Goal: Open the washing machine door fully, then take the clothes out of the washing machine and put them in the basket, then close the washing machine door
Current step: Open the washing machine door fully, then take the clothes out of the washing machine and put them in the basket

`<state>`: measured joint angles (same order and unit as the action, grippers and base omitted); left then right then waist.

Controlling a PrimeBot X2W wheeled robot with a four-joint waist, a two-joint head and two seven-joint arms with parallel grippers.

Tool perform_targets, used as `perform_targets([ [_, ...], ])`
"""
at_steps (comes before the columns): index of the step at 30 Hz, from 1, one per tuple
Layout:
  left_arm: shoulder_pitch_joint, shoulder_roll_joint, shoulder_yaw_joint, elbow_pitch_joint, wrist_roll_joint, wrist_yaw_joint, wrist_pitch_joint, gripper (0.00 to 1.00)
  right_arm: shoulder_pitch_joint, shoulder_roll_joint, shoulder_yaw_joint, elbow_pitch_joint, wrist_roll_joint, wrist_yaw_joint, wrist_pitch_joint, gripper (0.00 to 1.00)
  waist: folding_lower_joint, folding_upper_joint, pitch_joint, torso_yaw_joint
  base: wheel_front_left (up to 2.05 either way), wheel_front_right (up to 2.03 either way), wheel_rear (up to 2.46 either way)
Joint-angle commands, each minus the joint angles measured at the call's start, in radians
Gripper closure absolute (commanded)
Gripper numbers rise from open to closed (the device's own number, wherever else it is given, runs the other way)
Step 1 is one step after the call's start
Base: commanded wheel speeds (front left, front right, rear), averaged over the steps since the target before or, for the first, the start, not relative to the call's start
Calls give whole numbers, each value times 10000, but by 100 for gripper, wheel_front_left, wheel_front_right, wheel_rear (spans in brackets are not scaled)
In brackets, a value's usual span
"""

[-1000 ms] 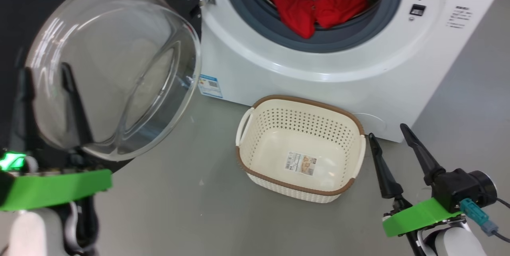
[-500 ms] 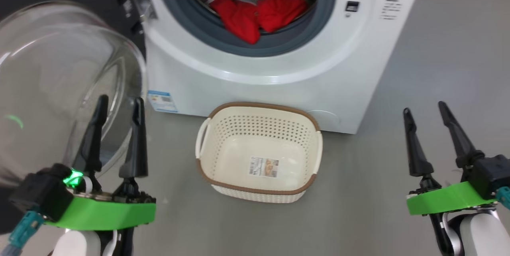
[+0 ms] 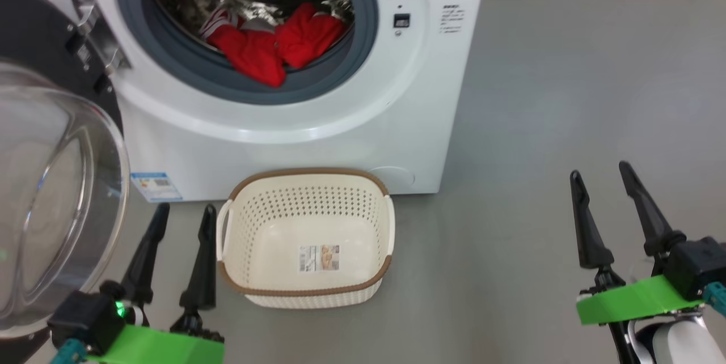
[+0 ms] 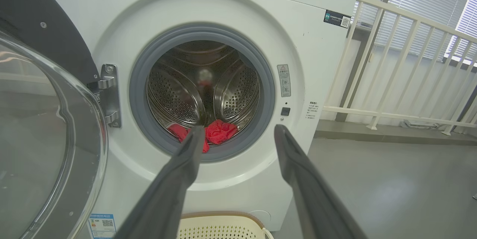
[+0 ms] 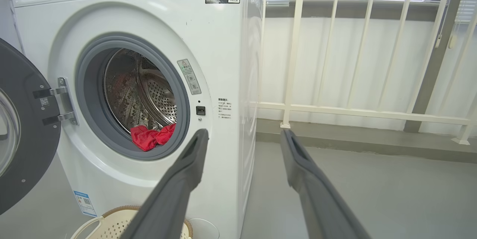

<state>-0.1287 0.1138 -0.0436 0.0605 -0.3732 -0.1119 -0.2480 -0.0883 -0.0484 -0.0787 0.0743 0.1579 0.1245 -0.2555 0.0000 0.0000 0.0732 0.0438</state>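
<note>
Now we judge the first step done. The washing machine door (image 3: 54,194) stands swung wide at the left edge of the head view, and the mouth of the washing machine (image 3: 317,126) is uncovered in the upper left of the frame. The clothes (image 3: 266,52) lie as a red heap at the front bottom of the drum, one fold hanging onto the grey rubber ring. The basket (image 3: 309,170) sits on the floor just in front of the machine, below the mouth, with nothing in it but its paper label.

Our left gripper (image 3: 186,209), at the lower left, has its fingers spread and holds nothing; it is just beside the basket's left handle. Our right gripper (image 3: 600,170), at the lower right, is likewise spread and empty, well apart from the machine.

So the step in hand, as we read it, is taking the clothes out. The left wrist view looks straight into the drum, so we would lift that gripper to the mouth, reach over the ring, and close on a fold of red cloth, keeping clear of the door and its hinge.
</note>
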Motion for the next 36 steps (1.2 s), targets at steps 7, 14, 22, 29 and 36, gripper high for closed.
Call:
perform_targets([
  [7, 810, 362, 362, -48, 491, 332, -92, 0, 548, -18, 368, -174, 189, 62, -62, 0, 0, 0, -788, -799, 0, 0, 0],
  [14, 1323, 413, 392, -21, 670, 380, -119, 0, 930, -18, 262, -194, 376, 62, -62, 0, 0, 0, -973, -974, 0, 0, 0],
  [22, 1567, 380, 492, -39, 713, 383, -132, 0, 1276, -18, 121, -290, 243, 62, -62, 0, 0, 0, -1075, -1046, 0, 0, 0],
  [29, 1591, 344, 486, 5, 850, 430, -135, 0, 1269, -18, 249, -409, 218, 62, -62, 0, 0, 0, -1031, -983, 0, 0, 0],
  [36, 1515, 303, 497, 96, 957, 508, -136, 0, 1277, -18, 311, -417, 220, 62, -62, 0, 0, 0, -1006, -890, 0, 0, 0],
])
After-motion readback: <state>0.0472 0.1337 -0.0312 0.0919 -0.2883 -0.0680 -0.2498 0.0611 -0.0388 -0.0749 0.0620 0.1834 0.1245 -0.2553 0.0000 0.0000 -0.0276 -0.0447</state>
